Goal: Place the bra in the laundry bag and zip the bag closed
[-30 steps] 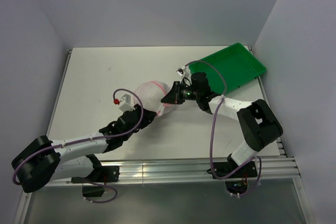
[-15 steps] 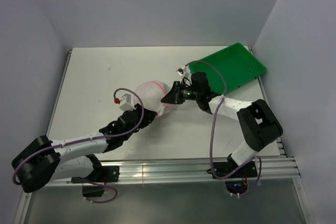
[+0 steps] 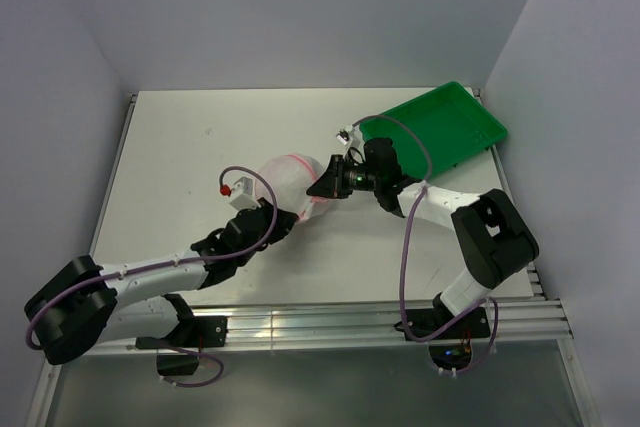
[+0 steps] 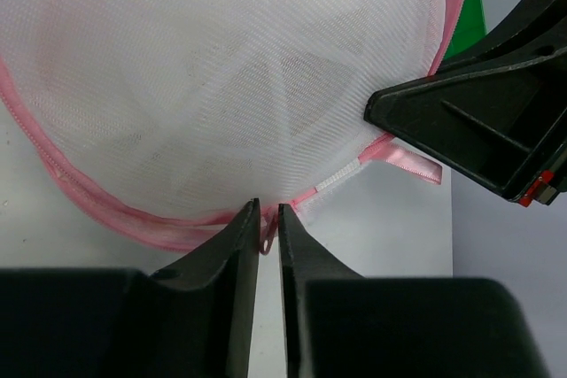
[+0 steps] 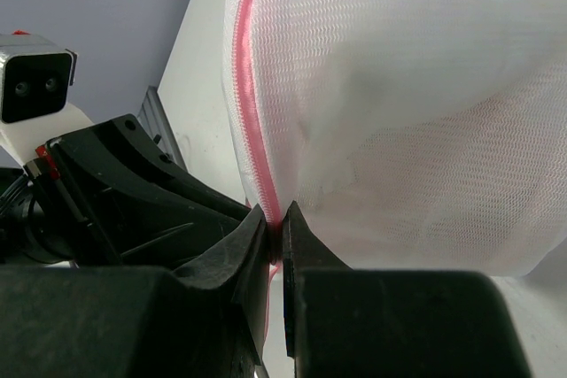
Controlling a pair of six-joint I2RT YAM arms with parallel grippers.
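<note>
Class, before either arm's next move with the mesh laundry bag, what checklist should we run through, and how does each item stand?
1. Right hand pinches the pink zipper rim of the round white mesh laundry bag: ok.
2. Left hand grips the small pink tab at the rim: cannot tell; it sits between nearly shut fingers.
3. Bra inside the bag: cannot tell; only vague shapes show through.
4. Zipper fully closed: cannot tell.
5. Bag on the white table, outside the green plastic tray: ok.
</note>
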